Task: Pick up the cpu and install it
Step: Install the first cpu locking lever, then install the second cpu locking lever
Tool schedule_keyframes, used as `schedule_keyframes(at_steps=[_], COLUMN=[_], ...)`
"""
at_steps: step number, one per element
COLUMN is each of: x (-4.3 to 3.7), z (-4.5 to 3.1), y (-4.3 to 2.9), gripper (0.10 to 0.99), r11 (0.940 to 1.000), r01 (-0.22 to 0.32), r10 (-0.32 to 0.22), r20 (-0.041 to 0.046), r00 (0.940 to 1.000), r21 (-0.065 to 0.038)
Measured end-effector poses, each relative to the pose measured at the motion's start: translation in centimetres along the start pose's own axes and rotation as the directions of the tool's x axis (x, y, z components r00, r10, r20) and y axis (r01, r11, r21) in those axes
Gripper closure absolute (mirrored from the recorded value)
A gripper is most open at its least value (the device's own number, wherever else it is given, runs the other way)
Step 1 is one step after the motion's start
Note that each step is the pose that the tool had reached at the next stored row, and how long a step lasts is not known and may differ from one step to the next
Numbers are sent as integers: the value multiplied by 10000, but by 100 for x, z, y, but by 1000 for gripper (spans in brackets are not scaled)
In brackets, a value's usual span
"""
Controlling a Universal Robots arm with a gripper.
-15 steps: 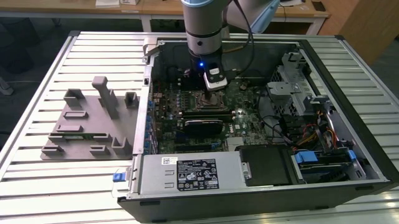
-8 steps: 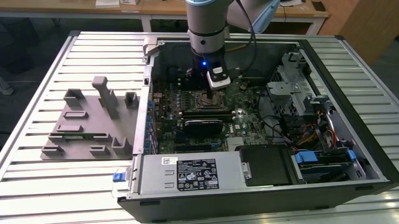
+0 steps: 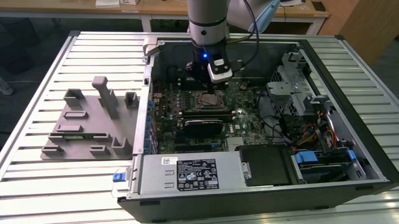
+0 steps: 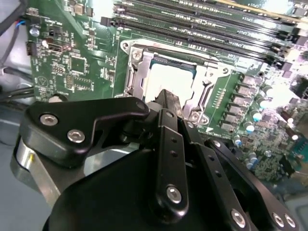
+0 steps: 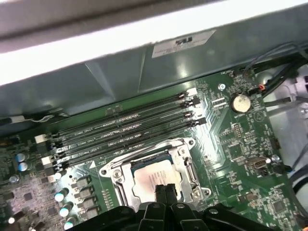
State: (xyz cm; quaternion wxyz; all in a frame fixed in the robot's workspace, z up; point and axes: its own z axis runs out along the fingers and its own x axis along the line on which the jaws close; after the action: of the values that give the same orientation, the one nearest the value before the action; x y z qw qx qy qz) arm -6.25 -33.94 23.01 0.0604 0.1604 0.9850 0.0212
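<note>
A slatted metal table carries an open computer case, with a wooden desk behind it in the exterior view. Outside the case, toward the exterior view's left, a grey fixture block stands on the slats.

Inside the case lies the green motherboard, and the socket frame sits on it beside a row of long black memory slots. The cpu rests flat within the socket frame, its pale silver top facing up; it shows in both wrist views.

The arm reaches down into the case, and the gripper hangs directly over the socket frame. Its two black fingers are pressed together at the tips, holding nothing. In the first wrist view the tips overlap the near edge of the cpu; whether they touch it cannot be told.

A silver-grey power supply with a label lies at the near end of the case, beyond the motherboard from the arm.
</note>
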Motion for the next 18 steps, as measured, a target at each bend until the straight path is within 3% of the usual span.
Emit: schedule_keyframes(at_steps=[6, 8, 13, 18], x=[-2, -14, -51, -54], z=[-7, -4, 6, 6], y=[1, 4, 15, 15], gripper=[980, 980, 980, 980], r11=[10000, 10000, 10000, 9999], r01=[1, -3, -5, -6], r10=[-1, 3, 8, 9], r20=[-14, -122, -290, -312], r00=[10000, 9999, 9996, 9995], r21=[2, 41, 95, 104])
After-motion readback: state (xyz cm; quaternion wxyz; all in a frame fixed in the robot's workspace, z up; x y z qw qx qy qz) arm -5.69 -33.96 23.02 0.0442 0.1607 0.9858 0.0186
